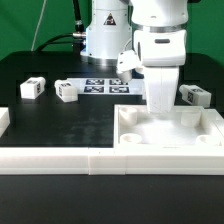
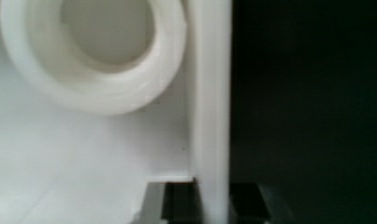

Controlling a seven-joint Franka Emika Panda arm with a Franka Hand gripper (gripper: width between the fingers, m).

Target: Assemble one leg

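The claw is sunk against the far wall of the tray part, toward 3 o'clock in the exterior view. Its fingertips show at the bottom edge of the wrist view, one on each side of the tray's wall, with a round hole at the upper left. On the black worktop, one leg and another leg lie at 9 o'clock. A third leg lies behind the tray. The marker board sits near 12 o'clock.

White square tray at exterior view's right, rail along front edge, marker board farther back, black table.
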